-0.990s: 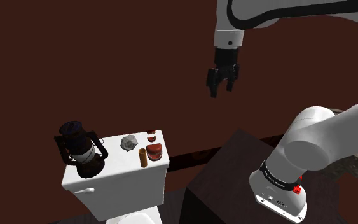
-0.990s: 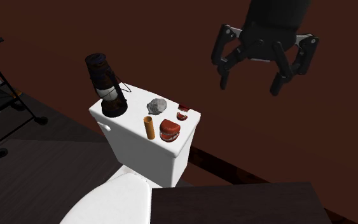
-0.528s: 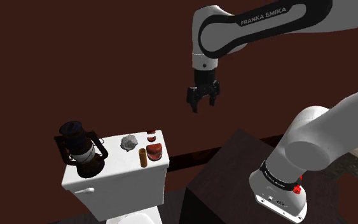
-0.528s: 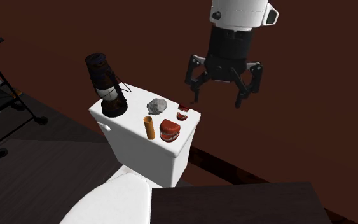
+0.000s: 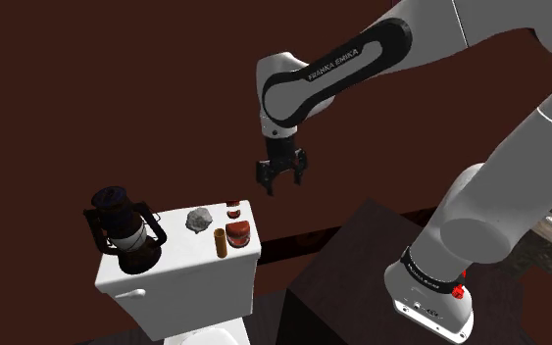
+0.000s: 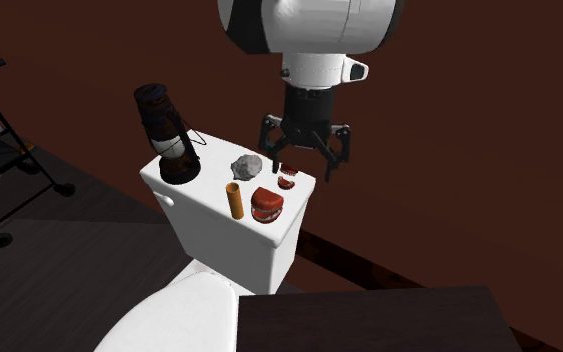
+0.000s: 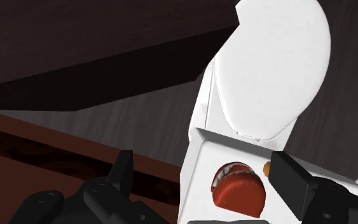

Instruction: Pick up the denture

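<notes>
Denture [image 5: 238,233], red-gummed, sits near the right end of the toilet tank lid [image 5: 171,274] in the lower left of the shoulder view, just beside an orange cylinder [image 5: 220,241]. The pincer [image 5: 282,184] hangs above and to its right, fingers apart. In the second exterior view the denture [image 6: 267,205] lies near frame centre with a smaller set of teeth [image 6: 287,177] behind it. The pincer hovers nearer that one, so I reckon it could come down on the wrong piece. The wrist view puts the denture [image 7: 236,188] between the spread fingers, close to the tank's edge. A clumsy close might nudge it off or knock the cylinder over.
</notes>
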`<state>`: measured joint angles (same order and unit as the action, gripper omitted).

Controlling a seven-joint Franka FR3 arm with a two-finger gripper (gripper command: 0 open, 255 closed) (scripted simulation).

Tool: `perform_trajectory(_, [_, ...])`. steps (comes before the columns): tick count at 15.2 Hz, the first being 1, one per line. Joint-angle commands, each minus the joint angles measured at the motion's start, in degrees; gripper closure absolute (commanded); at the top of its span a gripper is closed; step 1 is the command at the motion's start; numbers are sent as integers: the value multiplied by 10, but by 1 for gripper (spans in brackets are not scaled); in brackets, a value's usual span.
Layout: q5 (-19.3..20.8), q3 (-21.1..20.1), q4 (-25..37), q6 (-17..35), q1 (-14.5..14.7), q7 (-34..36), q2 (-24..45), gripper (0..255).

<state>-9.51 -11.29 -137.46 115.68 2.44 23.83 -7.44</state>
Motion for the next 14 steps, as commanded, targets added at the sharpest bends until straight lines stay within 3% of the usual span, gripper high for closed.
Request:
perform_trajectory(1, [2, -9, 13, 25, 4, 22, 43, 0])
perform_trajectory(8, [31, -18, 99, 88, 24, 95, 212, 0])
perform_trajectory(14, [54, -8, 201, 114, 50, 148, 356, 0])
